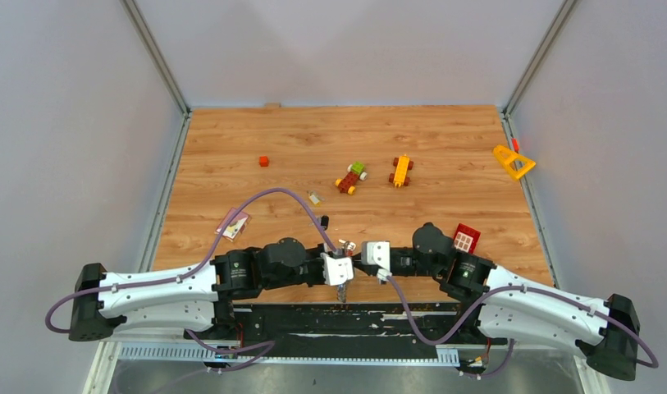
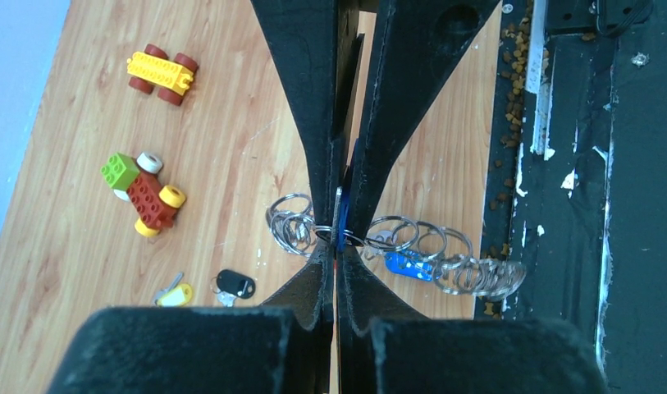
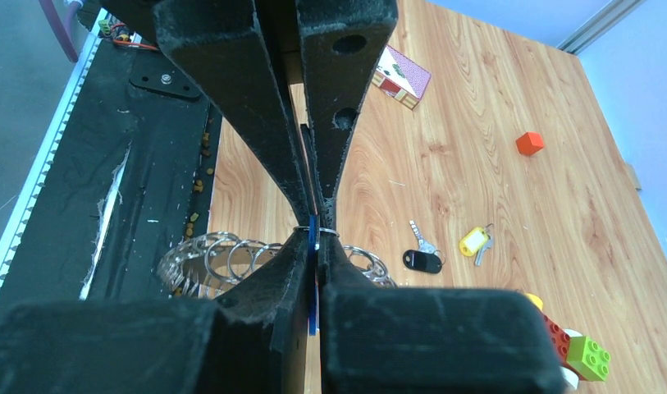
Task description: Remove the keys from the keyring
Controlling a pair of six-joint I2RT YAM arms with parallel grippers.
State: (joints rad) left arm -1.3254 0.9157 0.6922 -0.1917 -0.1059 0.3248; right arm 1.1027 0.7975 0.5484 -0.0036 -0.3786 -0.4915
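The keyring (image 2: 465, 267) is a string of linked silver split rings, held well above the table's near edge; it also shows in the right wrist view (image 3: 215, 256). My two grippers meet tip to tip on it. My left gripper (image 2: 336, 254) is shut on a small ring of the string. My right gripper (image 3: 315, 256) is shut on a flat blue key head (image 3: 313, 238) that hangs from that ring. A second blue key (image 2: 409, 265) hangs on the string. A black-headed key (image 2: 235, 284) and a yellow-tagged key (image 2: 174, 294) lie loose on the wood.
Two toy block vehicles (image 1: 351, 177) (image 1: 401, 171) and an orange cube (image 1: 263, 161) sit mid-table. A yellow triangle (image 1: 513, 162) lies far right, a red window block (image 1: 466, 238) by the right arm, a small card (image 1: 232, 223) left. A black plate (image 1: 313, 322) edges the front.
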